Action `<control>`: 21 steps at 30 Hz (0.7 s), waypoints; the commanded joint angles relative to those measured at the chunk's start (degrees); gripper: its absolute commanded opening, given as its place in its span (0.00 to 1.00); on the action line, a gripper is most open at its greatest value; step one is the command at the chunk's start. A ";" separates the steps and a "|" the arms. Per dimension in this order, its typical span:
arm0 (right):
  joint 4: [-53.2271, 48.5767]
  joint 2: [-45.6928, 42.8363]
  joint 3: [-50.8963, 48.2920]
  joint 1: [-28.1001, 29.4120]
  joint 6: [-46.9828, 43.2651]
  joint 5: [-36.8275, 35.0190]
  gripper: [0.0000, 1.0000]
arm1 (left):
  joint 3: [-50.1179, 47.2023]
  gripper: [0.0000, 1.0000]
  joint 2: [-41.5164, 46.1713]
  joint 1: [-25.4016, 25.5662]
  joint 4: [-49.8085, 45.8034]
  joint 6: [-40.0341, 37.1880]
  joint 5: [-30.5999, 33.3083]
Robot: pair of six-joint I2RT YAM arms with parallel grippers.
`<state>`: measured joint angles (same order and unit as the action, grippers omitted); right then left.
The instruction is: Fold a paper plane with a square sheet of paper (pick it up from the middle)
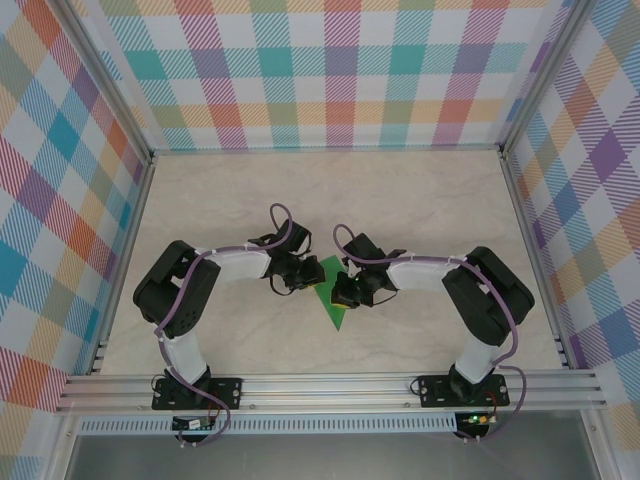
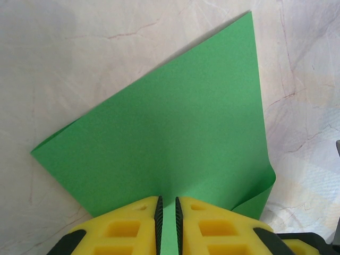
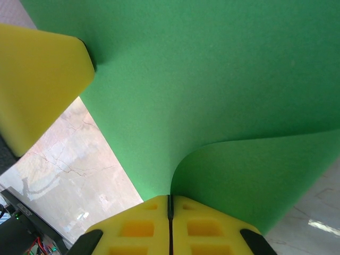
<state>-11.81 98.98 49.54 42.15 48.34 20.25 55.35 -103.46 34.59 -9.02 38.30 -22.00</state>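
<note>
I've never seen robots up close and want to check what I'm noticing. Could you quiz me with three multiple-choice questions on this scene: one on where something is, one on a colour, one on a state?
1. Where is the green paper?
A) Between the left gripper and the right gripper, near the middle of the table
B) In the table's far left corner
C) In the table's near right corner

2. What colour are the gripper fingers?
A) Red
B) Yellow
C) White

3. How is the right gripper?
A) Wide open
B) Holding a pen
C) Shut on the paper's edge

Answers:
1 A: the overhead view shows green between the two arm tips.
2 B: both wrist views show yellow fingers.
3 C: its fingers meet, with the paper curling out from between them.
</note>
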 commanded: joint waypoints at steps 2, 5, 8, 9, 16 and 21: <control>0.12 1.03 1.00 0.57 -1.40 0.93 0.07 | 0.79 0.17 -0.69 -0.49 -1.00 0.06 -1.19; 0.42 1.13 1.00 0.57 -1.41 1.04 0.07 | 0.74 0.17 -0.65 -0.49 -1.10 0.09 -1.20; 0.51 1.32 1.00 0.52 -1.41 1.10 0.07 | 0.72 0.17 -0.60 -0.49 -1.18 0.05 -1.19; 0.62 1.37 1.00 0.61 -1.33 1.11 0.07 | 0.75 0.17 -0.60 -0.49 -1.18 0.10 -1.12; 1.22 1.31 0.66 0.56 -1.06 0.84 0.07 | 0.67 0.17 -0.51 -0.49 -1.27 0.07 -1.10; 1.72 1.40 0.56 0.56 -0.92 0.71 0.07 | 0.70 0.17 -0.42 -0.49 -1.36 0.08 -0.98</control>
<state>-11.11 99.59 49.58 42.28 48.36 20.56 55.35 -103.46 34.59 -9.04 38.30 -22.00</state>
